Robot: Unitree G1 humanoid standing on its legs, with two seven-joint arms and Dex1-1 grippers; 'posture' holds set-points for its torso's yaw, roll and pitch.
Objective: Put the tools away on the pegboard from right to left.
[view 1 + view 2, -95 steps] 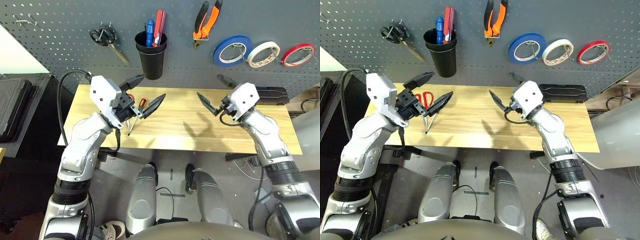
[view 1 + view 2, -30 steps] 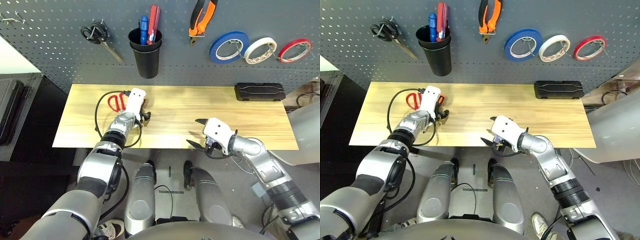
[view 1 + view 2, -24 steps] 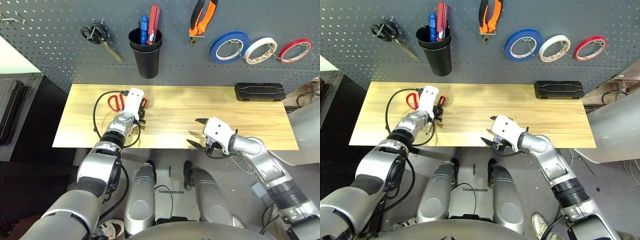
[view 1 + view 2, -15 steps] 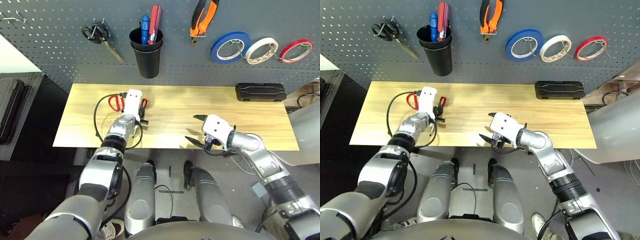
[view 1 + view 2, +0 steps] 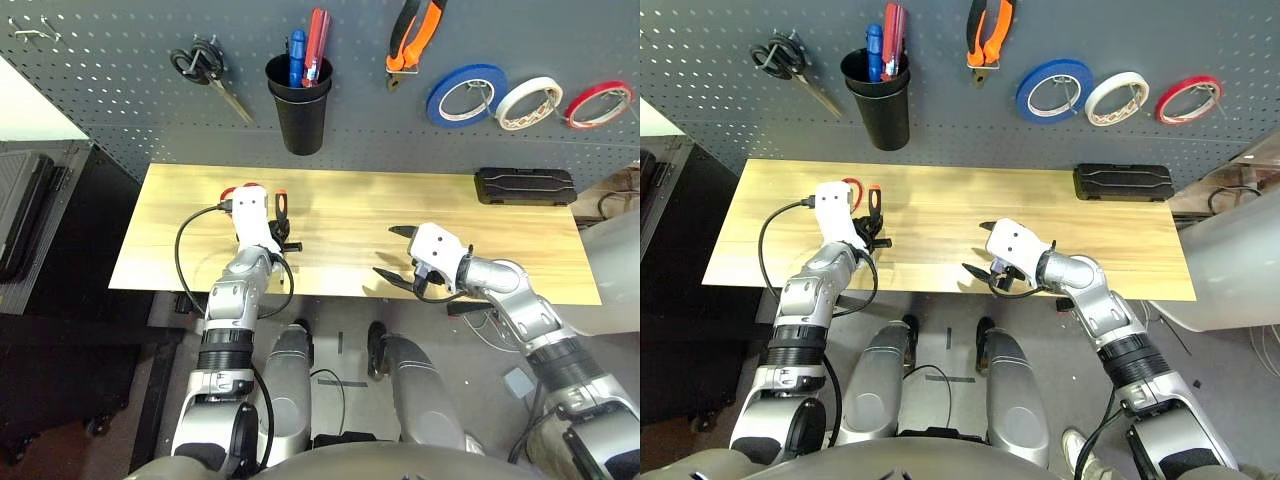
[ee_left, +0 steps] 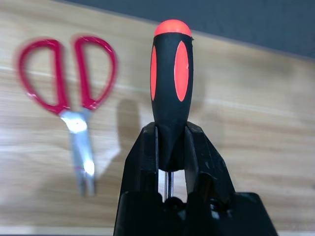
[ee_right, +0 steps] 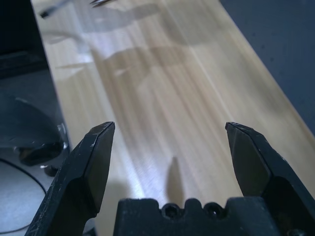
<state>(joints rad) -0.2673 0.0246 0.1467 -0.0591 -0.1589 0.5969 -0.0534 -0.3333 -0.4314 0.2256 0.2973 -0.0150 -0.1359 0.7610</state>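
While our left tool [image 6: 170,162] was clamped on the screwdriver [image 6: 171,93] and our right tool [image 7: 167,142] stood apart, we judged the black cup [image 5: 301,115] came next.

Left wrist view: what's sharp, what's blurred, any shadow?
Left wrist view: the screwdriver handle, clamped in the left gripper, is sharp; the red-handled scissors behind it look smeared, and the handle throws a soft shadow on the table. Right wrist view: glare streaks the wood.

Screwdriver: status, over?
Left gripper shut on screwdriver, handle up. Right gripper open, empty, above table. Red scissors flat on table. Nothing blocks black cup.
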